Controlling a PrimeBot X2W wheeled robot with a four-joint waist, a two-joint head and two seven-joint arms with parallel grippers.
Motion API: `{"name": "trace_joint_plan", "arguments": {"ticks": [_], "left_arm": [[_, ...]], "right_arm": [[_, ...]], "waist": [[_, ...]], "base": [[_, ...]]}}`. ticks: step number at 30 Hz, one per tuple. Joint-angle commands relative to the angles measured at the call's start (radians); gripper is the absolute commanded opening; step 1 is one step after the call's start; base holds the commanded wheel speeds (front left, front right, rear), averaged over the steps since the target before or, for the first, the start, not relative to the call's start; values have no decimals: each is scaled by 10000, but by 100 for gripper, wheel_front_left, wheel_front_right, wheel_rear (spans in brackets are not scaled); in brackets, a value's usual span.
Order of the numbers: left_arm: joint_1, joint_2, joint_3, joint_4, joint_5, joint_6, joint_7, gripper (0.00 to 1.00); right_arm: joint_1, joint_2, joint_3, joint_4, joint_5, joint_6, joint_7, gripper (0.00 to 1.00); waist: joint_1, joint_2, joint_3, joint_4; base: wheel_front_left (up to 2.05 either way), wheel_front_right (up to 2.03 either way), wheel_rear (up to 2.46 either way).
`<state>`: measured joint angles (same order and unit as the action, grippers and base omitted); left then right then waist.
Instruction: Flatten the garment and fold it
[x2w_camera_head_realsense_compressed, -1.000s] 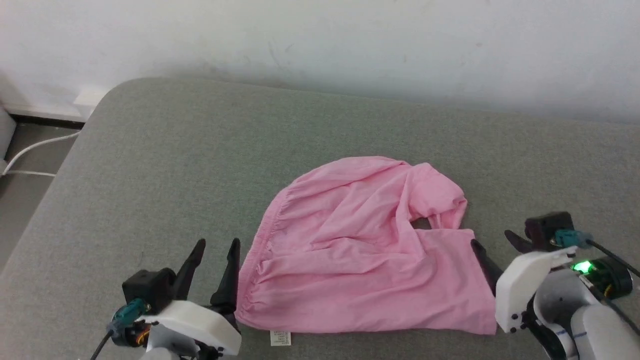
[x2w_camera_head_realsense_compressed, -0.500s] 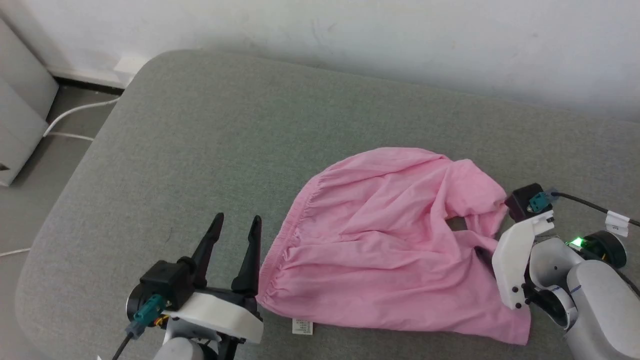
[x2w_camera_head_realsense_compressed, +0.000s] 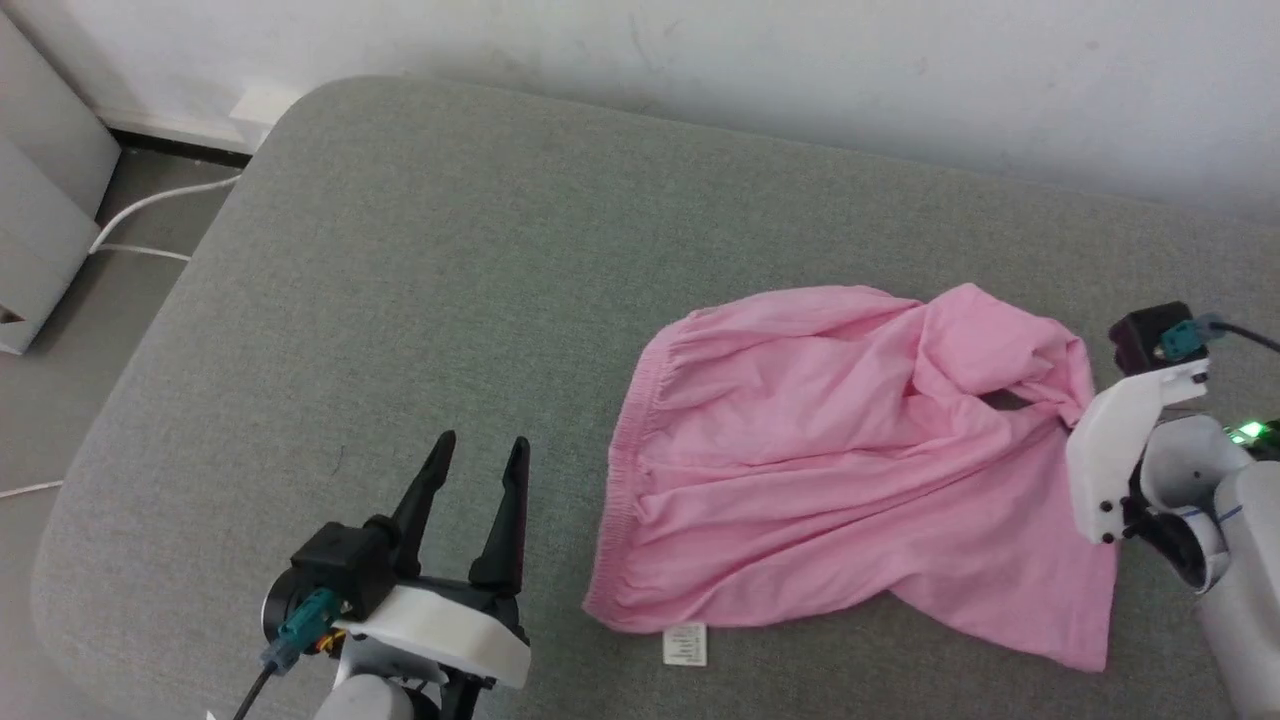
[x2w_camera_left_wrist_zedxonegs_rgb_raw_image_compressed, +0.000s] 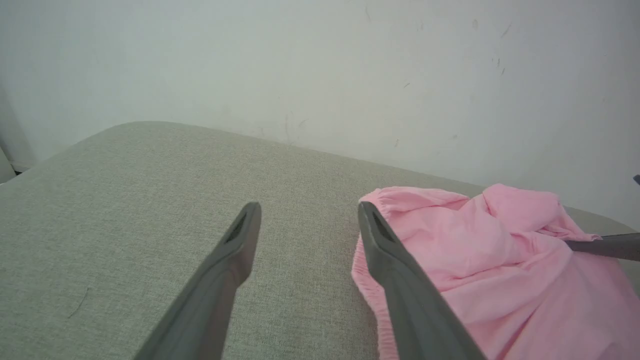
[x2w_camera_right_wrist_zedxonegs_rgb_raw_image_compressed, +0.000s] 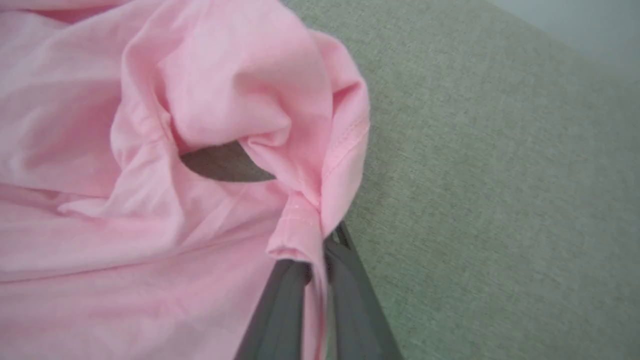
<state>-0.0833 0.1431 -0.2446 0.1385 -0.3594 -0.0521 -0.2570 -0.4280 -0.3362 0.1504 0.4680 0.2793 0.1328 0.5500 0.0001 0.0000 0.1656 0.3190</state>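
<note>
Two grippers are working at one garment (x2w_camera_head_realsense_compressed: 830, 470), a pair of pink shorts that is lying crumpled on the right half of the grey fabric-covered bench (x2w_camera_head_realsense_compressed: 400, 250). We are seeing the gathered waistband (x2w_camera_head_realsense_compressed: 628, 480) facing the robot's left, while the legs are trailing off to the right. A small white label (x2w_camera_head_realsense_compressed: 684, 645) is sticking out from the garment's near edge, close to the waistband corner, and is resting flat on the bench. We are making out rows of grey print on it, but the writing is too small for us to read.

The right gripper (x2w_camera_right_wrist_zedxonegs_rgb_raw_image_compressed: 320, 252) is clamping a stitched hem at the garment's right edge, with its two dark fingers drawn together and pink cloth caught between them. Around that grip the cloth is bunching into a raised fold, and a gap in the fold is showing the bench beneath.

The left gripper (x2w_camera_head_realsense_compressed: 483, 440) is hovering near the waistband with its fingers spread apart, and it is holding nothing. In the head view we are seeing bare bench between it and the garment.
</note>
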Motion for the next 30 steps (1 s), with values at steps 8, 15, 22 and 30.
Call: {"name": "trace_joint_plan", "arguments": {"ticks": [8,15,22,30], "left_arm": [[49,-339,183,214,317,-350,-47,100],[-133,-537,321,365,463,-540,-47,100],[-161,-685,513,388,536,-661,-47,100],[195,-761,944,170,479,-735,-47,100]], "right_arm": [[-705,-694,-661,584,-494,-21,221,0],[-1406,-1103,-101,1649,-1370,-21,-1082,100],[-1714,-876,360,2560,-1503,-21,-2522,100],[-1228,-463,-191,1662,-1419,-21,-4730,100]], "waist": [[-1,0,32,-134],[-1,0,187,-105],[-1,0,-145,-400],[-1,0,-876,-1272]], "base": [[0,0,0],[0,0,0],[0,0,0],[0,0,0]]}}
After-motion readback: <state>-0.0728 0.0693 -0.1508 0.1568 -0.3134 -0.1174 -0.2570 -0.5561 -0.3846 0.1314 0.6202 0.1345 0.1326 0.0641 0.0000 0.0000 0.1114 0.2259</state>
